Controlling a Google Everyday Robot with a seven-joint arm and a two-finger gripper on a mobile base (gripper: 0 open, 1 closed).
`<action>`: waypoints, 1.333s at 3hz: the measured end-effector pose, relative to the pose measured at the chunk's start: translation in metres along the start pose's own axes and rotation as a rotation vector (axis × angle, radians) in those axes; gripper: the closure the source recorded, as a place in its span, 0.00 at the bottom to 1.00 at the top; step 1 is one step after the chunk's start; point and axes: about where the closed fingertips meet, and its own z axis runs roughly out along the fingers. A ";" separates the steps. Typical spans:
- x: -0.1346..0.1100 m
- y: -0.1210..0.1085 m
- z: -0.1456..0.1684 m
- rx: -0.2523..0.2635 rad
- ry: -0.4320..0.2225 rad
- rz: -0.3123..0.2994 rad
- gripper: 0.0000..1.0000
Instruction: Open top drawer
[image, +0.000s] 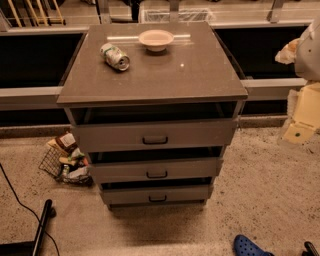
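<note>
The top drawer (155, 134) is the widest of three grey-brown drawers in a cabinet at the middle of the camera view. It has a small dark bar handle (155, 140) at its centre. A dark gap shows between its front and the cabinet top (200, 75). Two narrower drawers (156, 171) sit below it. My arm and gripper (299, 131) show as white and pale yellow parts at the right edge, to the right of the cabinet at about the top drawer's height and apart from it.
A green-and-white can (115, 56) lies on its side on the cabinet top, beside a pale bowl (156, 40). A wire basket of snack packets (65, 161) stands on the floor at left. A black pole and cable (42, 225) lie lower left, and a blue shoe (250, 246) lower right.
</note>
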 end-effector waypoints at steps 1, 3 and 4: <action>0.000 0.000 0.000 0.000 0.000 0.000 0.00; -0.011 0.002 0.045 -0.017 -0.075 -0.127 0.00; -0.022 0.007 0.091 -0.046 -0.118 -0.220 0.00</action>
